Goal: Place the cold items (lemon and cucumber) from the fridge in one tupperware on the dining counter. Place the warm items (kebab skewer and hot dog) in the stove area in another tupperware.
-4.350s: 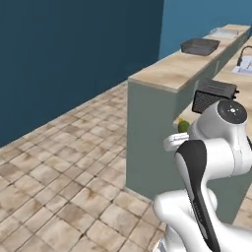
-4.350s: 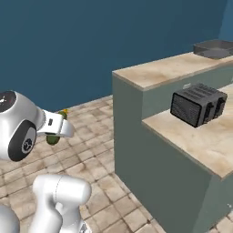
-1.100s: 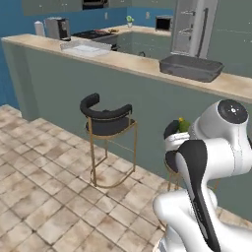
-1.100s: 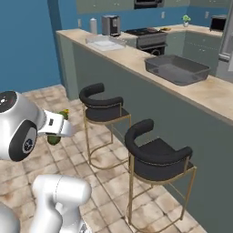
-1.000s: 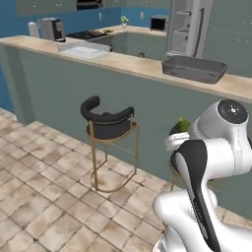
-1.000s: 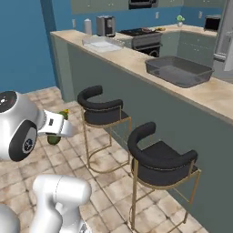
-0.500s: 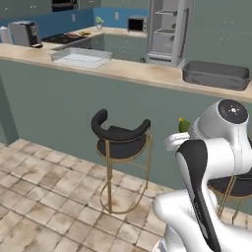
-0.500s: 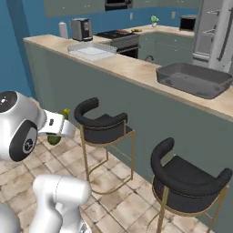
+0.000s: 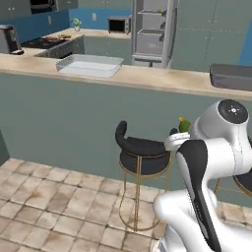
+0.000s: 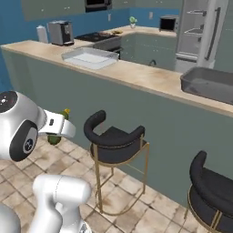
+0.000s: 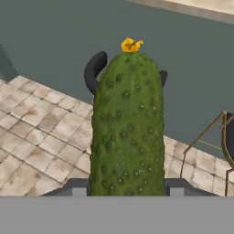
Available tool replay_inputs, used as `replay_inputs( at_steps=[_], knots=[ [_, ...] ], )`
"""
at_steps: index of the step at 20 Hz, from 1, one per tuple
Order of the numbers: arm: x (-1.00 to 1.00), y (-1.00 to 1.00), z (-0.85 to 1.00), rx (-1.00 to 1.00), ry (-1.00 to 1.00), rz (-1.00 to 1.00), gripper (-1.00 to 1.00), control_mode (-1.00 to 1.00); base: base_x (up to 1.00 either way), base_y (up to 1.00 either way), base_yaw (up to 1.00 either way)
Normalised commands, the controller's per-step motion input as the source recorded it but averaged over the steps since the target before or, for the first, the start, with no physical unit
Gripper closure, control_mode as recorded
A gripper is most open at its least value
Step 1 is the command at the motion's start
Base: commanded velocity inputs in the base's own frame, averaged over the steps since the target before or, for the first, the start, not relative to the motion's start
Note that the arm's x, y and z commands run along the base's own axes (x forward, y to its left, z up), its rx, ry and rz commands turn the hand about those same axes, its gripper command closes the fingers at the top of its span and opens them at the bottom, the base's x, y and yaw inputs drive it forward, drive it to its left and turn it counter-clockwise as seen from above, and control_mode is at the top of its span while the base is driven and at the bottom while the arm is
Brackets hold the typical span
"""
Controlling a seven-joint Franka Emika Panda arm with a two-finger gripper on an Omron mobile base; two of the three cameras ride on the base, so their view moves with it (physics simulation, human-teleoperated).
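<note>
The gripper [image 11: 125,189] was shut tight on the cucumber [image 11: 126,123], holding it up off the floor so it could ride to a clear tub [image 10: 90,58] on the counter [image 10: 145,79]

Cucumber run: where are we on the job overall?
Done: the cucumber is out of the fridge. In hand: the pincer is shut on it, carried upright facing the dining counter. Left: dropping it into a tupperware; the clear one and the dark one both look empty. No lemon, skewer or hot dog packed yet.
</note>
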Motion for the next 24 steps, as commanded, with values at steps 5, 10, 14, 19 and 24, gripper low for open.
replay_inputs(
  at_steps=[5, 10, 14, 19, 24],
  knots=[
    [0.00, 0.00, 0.00, 0.00, 0.00, 0.00, 1.00, 1.00, 0.53, 1.00, -0.34],
    [0.00, 0.00, 0.00, 0.00, 0.00, 0.00, 1.00, 1.00, 0.51, 1.00, -0.37],
    [0.00, 0.00, 0.00, 0.00, 0.00, 0.00, 1.00, 1.00, 0.51, 1.00, -0.41],
    [0.00, 0.00, 0.00, 0.00, 0.00, 0.00, 1.00, 1.00, 0.52, 1.00, -0.44],
    [0.00, 0.00, 0.00, 0.00, 0.00, 0.00, 1.00, 1.00, 0.56, 0.96, -0.49]
  ],
)
